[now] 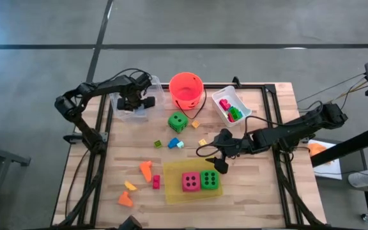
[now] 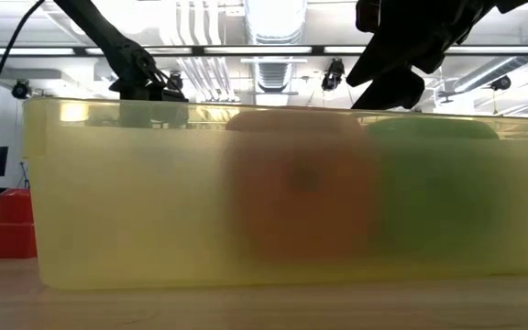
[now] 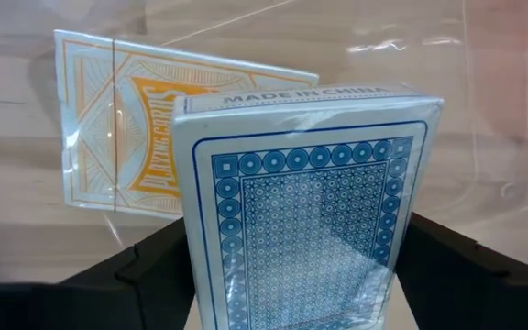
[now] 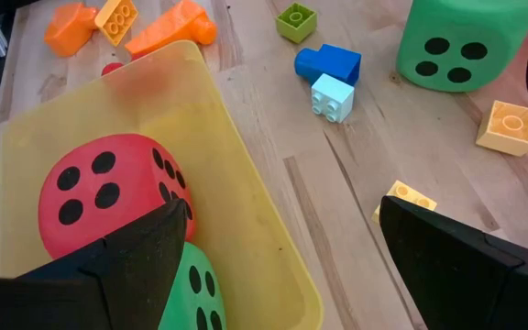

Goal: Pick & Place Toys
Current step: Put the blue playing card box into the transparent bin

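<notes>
Lower left of the high view: orange shapes (image 1: 125, 199) scattered on the wooden table (image 1: 260, 191), with a red brick (image 1: 156, 182) just right of them. Upper left: left gripper (image 1: 135, 101) down inside a clear bin (image 1: 123, 114). In the left wrist view, a blue card deck (image 3: 301, 220) stands upright straight ahead of that gripper, with an orange card deck (image 3: 117, 128) leaning behind it, both inside the bin; clamped or let go, cannot tell. Centre, moving right: a small green brick (image 1: 158, 144), a blue brick (image 1: 172, 143) touching a pale blue brick (image 1: 180, 144), and a lone green die (image 1: 177, 122) above them. At upper centre an orange-red bucket (image 1: 186, 89), contents not visible. Two yellow bricks (image 1: 202, 142) near the die, out in the open. Lower centre: a yellow tray (image 1: 171, 191) holding a pink die (image 1: 191, 182) and a second green die (image 1: 210, 180) side by side. Right gripper (image 1: 217, 163) hanging over the tray's upper right corner, spread wide, nothing between its fingers. Upper right of centre: a white bin (image 1: 217, 97) holding pink and green pieces (image 1: 232, 112).
</notes>
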